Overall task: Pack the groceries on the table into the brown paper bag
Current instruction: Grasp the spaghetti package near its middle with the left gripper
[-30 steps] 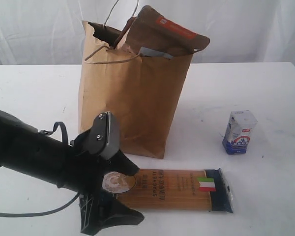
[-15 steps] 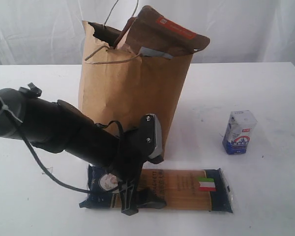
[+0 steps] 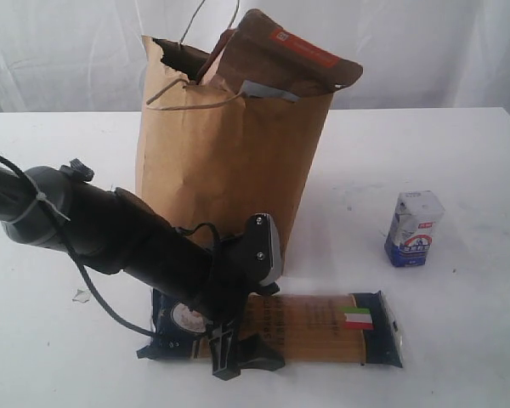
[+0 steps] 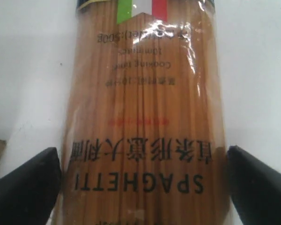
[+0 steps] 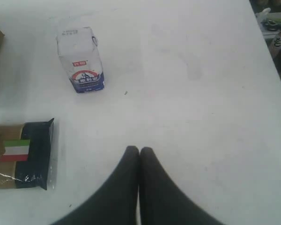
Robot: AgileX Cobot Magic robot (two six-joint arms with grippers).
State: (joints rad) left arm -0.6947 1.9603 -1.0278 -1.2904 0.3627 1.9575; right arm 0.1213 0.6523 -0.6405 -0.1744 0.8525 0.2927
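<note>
My left gripper [image 4: 143, 187] stands spread astride the spaghetti [image 4: 145, 108]; I should lower squarely, then close across its width.

My left hand [image 4: 141, 157] straddles the spaghetti packet [image 4: 145, 103], jaws wide, black fingers [image 4: 25, 187] just beside each long edge. Packet flat on white desk [image 4: 23, 70], flag stripe [image 4: 143, 8] at end farthest from hand.
</note>
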